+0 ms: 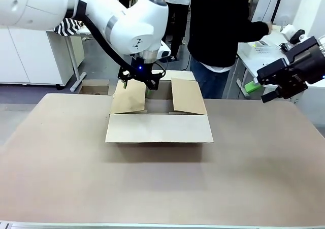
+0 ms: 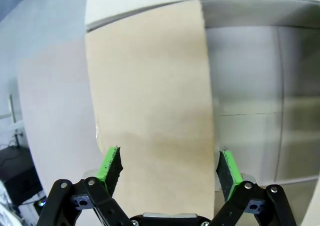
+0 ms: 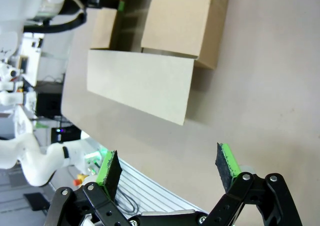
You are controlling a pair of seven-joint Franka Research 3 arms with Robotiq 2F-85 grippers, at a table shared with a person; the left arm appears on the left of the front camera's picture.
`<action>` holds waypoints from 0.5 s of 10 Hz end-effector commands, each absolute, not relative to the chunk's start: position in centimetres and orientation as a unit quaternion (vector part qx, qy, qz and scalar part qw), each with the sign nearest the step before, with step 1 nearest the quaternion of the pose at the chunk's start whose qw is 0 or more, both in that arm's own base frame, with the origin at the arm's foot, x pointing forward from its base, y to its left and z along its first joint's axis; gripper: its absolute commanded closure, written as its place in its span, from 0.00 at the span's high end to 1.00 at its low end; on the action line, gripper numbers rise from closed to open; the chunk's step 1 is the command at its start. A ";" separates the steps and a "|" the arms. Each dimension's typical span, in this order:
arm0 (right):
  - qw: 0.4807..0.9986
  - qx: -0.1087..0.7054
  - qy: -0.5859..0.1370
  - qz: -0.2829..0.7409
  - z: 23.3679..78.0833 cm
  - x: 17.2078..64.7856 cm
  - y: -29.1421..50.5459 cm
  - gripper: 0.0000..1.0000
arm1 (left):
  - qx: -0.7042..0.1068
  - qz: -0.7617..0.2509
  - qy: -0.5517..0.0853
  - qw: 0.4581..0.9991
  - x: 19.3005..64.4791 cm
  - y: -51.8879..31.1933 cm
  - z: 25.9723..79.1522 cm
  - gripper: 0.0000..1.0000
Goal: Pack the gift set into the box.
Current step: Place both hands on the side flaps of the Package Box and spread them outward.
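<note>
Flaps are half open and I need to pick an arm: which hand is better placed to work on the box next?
Probably the left. The left hand hangs open right over the box, one short flap between its fingers. The right hand is open too, but off past the table's right edge.

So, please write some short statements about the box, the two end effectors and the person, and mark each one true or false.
1. The box stands on the table with its flaps open. True.
2. The left end effector is above the box, by its left flap. True.
3. The right end effector holds the gift set. False: it is open, empty and off to the side; no gift set is visible.
4. The left end effector is shut on a flap. False: its pads stand apart, with the flap seen between them.
5. The person is touching the box. False: their hand reaches aside.
</note>
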State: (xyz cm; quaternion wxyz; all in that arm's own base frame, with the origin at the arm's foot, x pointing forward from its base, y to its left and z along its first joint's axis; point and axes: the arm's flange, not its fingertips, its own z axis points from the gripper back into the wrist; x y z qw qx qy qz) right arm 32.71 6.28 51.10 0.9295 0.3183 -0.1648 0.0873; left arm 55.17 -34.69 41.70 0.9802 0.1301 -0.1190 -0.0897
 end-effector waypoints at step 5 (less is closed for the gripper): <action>0.926 0.322 -0.172 0.097 51.0 33.0 6.3 1.00 | 0.188 -0.074 -0.114 0.973 55.2 -35.0 40.6 1.00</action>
